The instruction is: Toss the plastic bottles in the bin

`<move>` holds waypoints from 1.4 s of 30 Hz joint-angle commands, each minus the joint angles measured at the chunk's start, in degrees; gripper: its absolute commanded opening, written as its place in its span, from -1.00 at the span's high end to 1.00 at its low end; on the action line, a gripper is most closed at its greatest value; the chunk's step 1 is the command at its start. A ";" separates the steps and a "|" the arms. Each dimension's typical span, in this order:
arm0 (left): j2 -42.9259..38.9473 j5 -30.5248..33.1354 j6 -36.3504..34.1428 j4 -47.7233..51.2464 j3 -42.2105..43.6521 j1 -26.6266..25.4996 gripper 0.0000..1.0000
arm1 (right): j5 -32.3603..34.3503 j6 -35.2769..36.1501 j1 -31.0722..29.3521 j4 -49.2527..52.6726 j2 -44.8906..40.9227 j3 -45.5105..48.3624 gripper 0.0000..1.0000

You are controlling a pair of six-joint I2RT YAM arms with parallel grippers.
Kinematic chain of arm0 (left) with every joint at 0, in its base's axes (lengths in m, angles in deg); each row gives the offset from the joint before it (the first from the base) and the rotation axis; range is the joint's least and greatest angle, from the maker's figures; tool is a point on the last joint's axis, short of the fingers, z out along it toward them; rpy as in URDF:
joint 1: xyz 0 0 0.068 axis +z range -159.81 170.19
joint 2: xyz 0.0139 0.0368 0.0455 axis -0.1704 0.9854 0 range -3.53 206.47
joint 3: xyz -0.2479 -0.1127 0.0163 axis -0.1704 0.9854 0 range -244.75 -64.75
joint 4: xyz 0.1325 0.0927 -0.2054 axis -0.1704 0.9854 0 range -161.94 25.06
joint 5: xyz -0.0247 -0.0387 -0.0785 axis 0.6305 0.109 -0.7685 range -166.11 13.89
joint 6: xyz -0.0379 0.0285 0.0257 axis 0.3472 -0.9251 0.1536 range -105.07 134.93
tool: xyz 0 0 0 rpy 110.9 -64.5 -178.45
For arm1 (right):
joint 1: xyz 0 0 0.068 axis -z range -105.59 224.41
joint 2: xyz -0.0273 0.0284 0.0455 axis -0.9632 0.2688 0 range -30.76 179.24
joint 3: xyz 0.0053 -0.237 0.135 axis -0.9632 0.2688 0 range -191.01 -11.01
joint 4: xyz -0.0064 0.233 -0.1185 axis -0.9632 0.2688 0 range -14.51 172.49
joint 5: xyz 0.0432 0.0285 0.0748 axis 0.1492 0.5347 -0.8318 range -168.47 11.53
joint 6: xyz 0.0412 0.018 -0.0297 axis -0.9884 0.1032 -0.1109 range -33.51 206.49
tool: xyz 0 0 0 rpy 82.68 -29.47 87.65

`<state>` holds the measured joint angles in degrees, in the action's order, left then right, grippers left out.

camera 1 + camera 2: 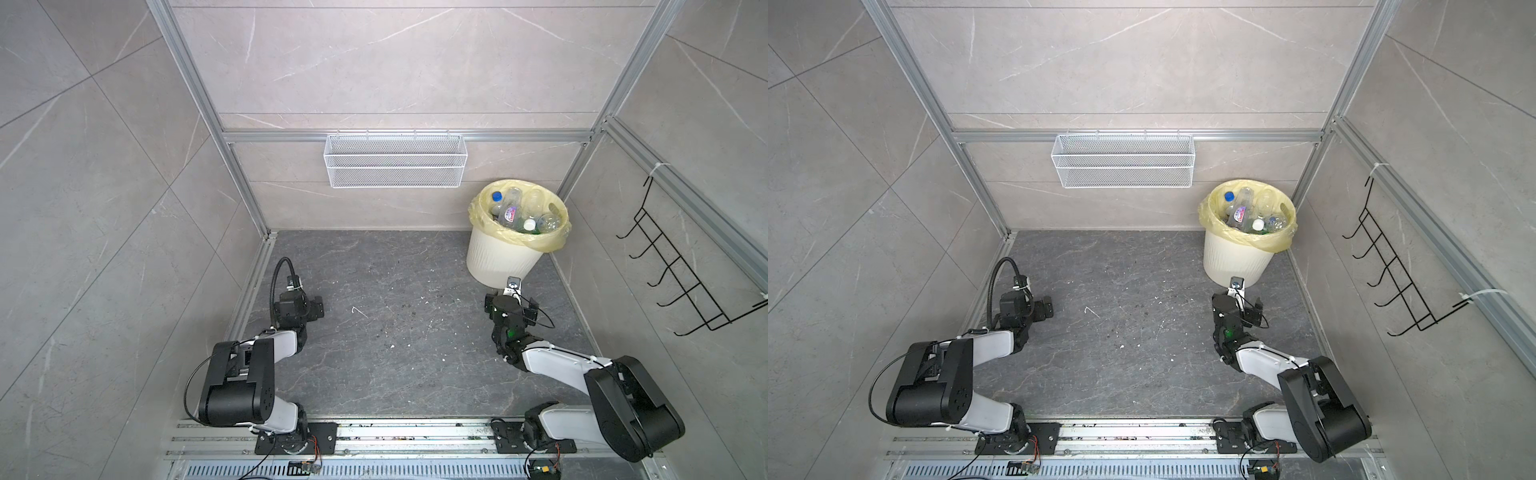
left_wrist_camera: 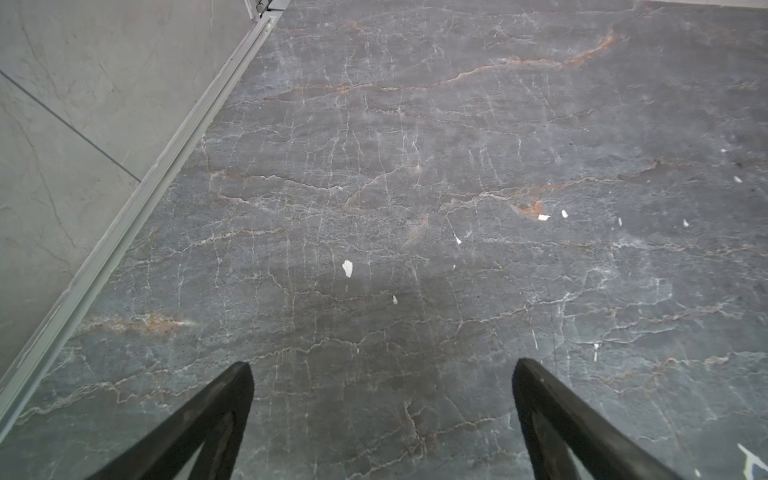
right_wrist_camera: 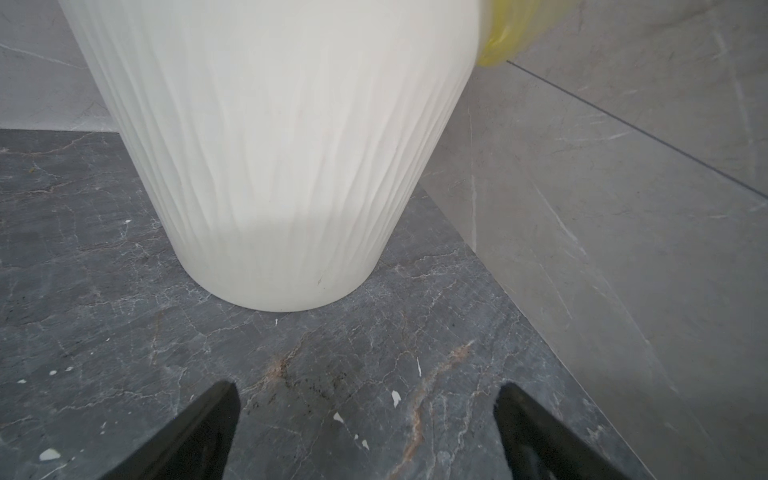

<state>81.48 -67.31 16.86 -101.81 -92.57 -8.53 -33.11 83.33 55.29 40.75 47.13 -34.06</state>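
**Top views.** The bin (image 1: pixel 498 259) stands upright on the counter (image 1: pixel 395 332) in the far right corner. Both top views look down into its mouth, where the bottles (image 1: pixel 515 214) lie piled inside the yellow bag (image 1: pixel 478 216). A wire basket (image 1: pixel 395 160) hangs on the back wall. My right arm reaches toward the bin's near side, and my left arm sits well apart, by the left wall.

**Left wrist.** My left hand (image 2: pixel 382 370) has its fingers spread wide and grips nothing. This view shows only veined counter flecked with white, and the wall rail (image 2: pixel 124 228) alongside.

**Right wrist.** My right hand (image 3: pixel 365 390) is spread just as wide and also holds nothing. It points at the bin's ribbed wall, near it but not touching. Only the bin's foot and a fold of the bag show here, and the bottles inside are hidden.
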 commanded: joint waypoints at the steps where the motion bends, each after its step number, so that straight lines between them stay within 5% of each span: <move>1: -0.11 -1.82 -1.37 -5.37 0.03 0.20 -1.00 | 0.31 3.34 0.06 -10.55 3.10 1.21 -1.00; 6: 1.97 -3.43 -1.85 -23.87 8.94 0.53 -1.00 | -2.14 4.93 0.03 -18.05 4.29 3.86 -1.00; 7: 0.63 -3.36 -1.64 -17.91 7.25 0.49 -1.00 | -1.82 5.11 0.01 -20.15 5.32 4.36 -1.00; 28: 1.03 -1.92 -1.85 -18.92 7.29 0.02 -1.00 | -4.06 5.65 0.43 -33.00 7.29 10.00 -1.00; 32: 1.03 -1.94 -1.87 -18.83 7.32 -0.03 -1.00 | -10.58 3.71 3.71 -32.24 6.04 11.08 -0.99; 35: 1.02 -1.89 -1.85 -18.85 7.24 0.04 -1.00 | -22.68 1.49 9.03 -29.65 5.55 11.24 -0.99; 37: 1.03 -1.85 -1.90 -18.91 7.25 0.02 -1.00 | -24.07 2.32 10.14 -35.68 11.80 9.70 -1.00; 39: 1.01 -1.88 -1.93 -18.91 7.30 -0.06 -1.00 | -26.49 -0.84 11.62 -21.50 8.12 6.33 -1.00; 42: 1.03 -1.92 -1.92 -18.88 7.25 0.00 -1.00 | -29.33 -2.40 14.71 -19.91 9.20 4.42 -1.00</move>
<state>82.97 -70.02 16.36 -117.46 -84.74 -8.33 -56.95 84.14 68.50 15.46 56.31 -27.13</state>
